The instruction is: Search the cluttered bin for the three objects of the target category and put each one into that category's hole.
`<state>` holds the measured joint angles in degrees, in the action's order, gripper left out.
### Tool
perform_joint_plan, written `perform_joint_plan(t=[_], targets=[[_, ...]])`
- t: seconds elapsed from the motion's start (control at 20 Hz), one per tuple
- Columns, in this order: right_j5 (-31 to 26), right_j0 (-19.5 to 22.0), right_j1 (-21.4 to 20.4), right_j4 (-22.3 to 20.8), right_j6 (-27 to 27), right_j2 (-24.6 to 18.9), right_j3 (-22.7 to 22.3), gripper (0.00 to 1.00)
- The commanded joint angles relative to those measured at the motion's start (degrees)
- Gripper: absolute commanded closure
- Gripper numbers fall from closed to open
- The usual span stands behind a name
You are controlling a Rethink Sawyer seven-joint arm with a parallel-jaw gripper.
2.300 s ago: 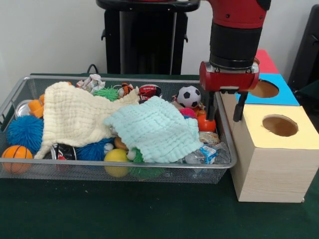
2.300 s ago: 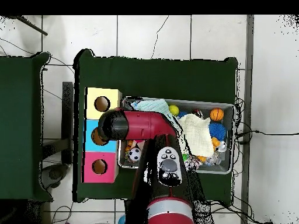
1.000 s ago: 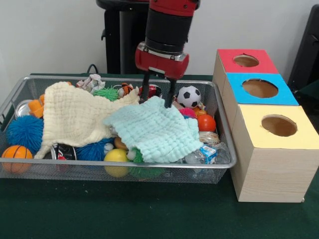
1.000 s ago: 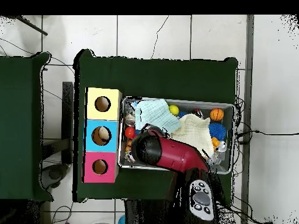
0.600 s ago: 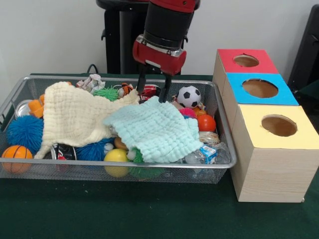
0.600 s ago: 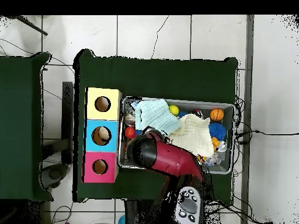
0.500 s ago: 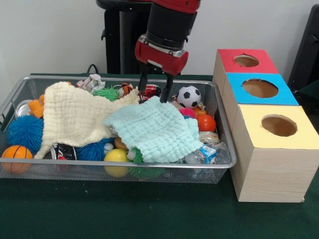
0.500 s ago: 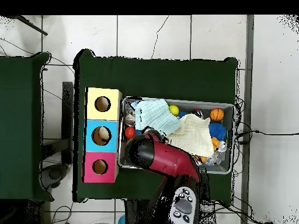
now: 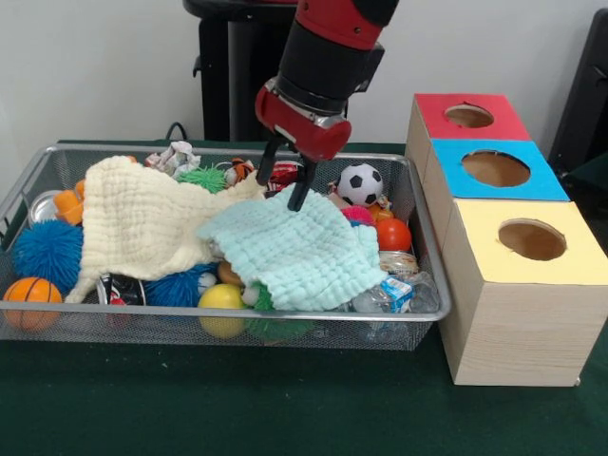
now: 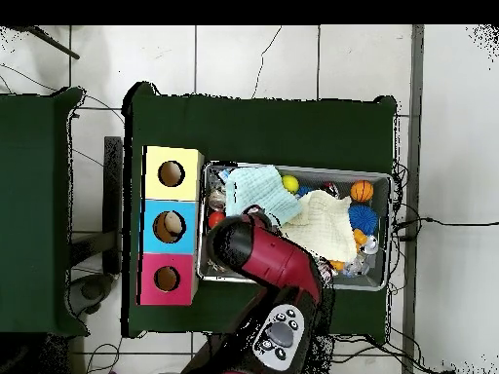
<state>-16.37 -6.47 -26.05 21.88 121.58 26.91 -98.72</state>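
Observation:
My gripper [image 9: 283,180] hangs tilted over the far middle of the wire bin [image 9: 432,285], open, with nothing between its fingers. Its lower fingertip [image 9: 297,198] sits just at the far edge of a mint cloth [image 9: 294,247]. A red and black can [image 9: 282,171] lies right behind the fingers. A soccer ball [image 9: 359,183] and an orange ball [image 9: 392,235] lie to the right of it. A cream cloth [image 9: 142,223] covers the bin's left half. In the overhead view the arm [image 10: 268,263] hides the gripper.
Three boxes with holes stand right of the bin: red [image 9: 465,116], blue [image 9: 499,168], yellow [image 9: 532,237]. A basketball [image 9: 28,293], blue spiky ball [image 9: 46,250], yellow ball [image 9: 221,299] and green spiky ball [image 9: 201,178] lie around the cloths. A pale object shows inside the blue box's hole [image 10: 168,226].
The arm swung from above the boxes to the bin's far middle. In the last half second the wrist tilted and the open gripper dipped toward the mint cloth's far edge.

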Motion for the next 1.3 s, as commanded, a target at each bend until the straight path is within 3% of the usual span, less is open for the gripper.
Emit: perform_joint_plan(t=[0.05, 0.85, 1.3], targets=[[-8.8, -0.1, 6.2, 6.1, 17.9, 1.8, 8.4, 0.0], [-19.6, -2.5, 9.1, 9.2, 24.6, 5.0, 16.4, 0.0], [-21.2, -4.4, 11.8, 11.4, 28.3, 5.8, 19.7, 0.0]])
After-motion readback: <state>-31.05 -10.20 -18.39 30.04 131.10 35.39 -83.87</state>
